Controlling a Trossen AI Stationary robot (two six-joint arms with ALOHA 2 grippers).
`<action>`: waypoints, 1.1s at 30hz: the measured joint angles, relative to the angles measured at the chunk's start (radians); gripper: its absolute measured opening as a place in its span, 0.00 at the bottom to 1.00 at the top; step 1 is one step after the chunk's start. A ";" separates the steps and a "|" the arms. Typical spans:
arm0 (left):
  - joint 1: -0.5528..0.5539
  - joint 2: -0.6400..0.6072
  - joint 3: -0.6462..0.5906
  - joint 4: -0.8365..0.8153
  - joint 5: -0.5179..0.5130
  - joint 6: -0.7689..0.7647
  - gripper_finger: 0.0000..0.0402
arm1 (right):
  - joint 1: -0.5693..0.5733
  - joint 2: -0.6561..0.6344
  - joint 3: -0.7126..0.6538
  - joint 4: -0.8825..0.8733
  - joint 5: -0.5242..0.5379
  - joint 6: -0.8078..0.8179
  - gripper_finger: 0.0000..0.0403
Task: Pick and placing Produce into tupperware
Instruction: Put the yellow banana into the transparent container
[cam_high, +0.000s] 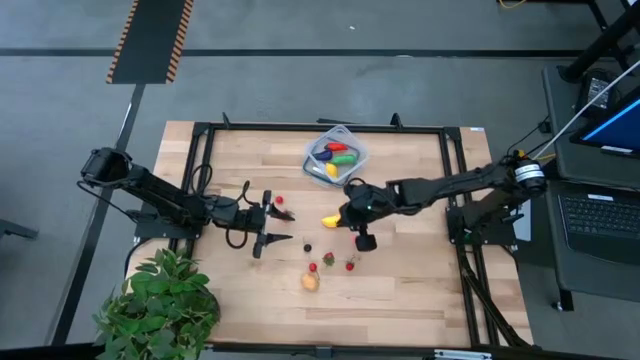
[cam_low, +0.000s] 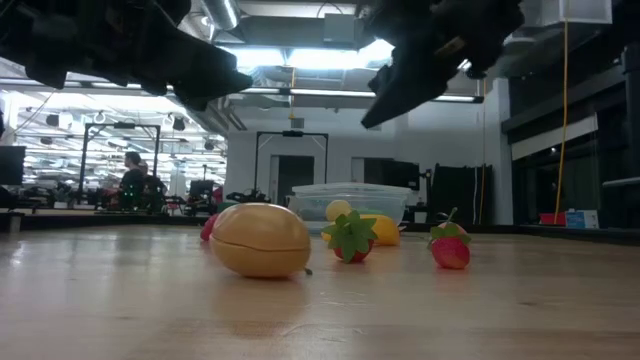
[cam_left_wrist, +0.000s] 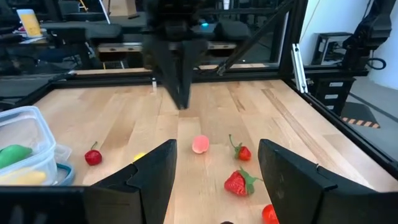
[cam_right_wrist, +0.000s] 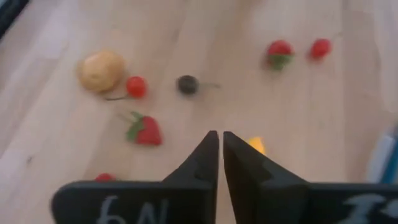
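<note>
Right claw (cam_right_wrist: 220, 144) seemingly above banana (cam_right_wrist: 255, 144)

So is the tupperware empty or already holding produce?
Partly filled: the tupperware holds green, red and yellow produce; other pieces lie loose on the table.

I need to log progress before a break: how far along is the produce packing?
Partly done: the tupperware already holds a few pieces. Nothing is in hand; the right gripper hangs shut and empty, the left gripper open. Left: the banana, potato and several strawberries on the table.
</note>
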 joint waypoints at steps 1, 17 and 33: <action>0.000 0.000 0.000 -0.003 0.000 0.000 0.55 | -0.002 0.008 0.010 -0.004 0.019 0.001 0.09; 0.001 0.000 0.000 -0.028 0.000 0.000 0.55 | 0.048 0.131 0.050 -0.072 0.203 0.002 0.44; 0.001 0.001 0.000 -0.039 0.000 0.000 0.55 | 0.101 0.175 0.050 -0.060 0.366 0.058 0.62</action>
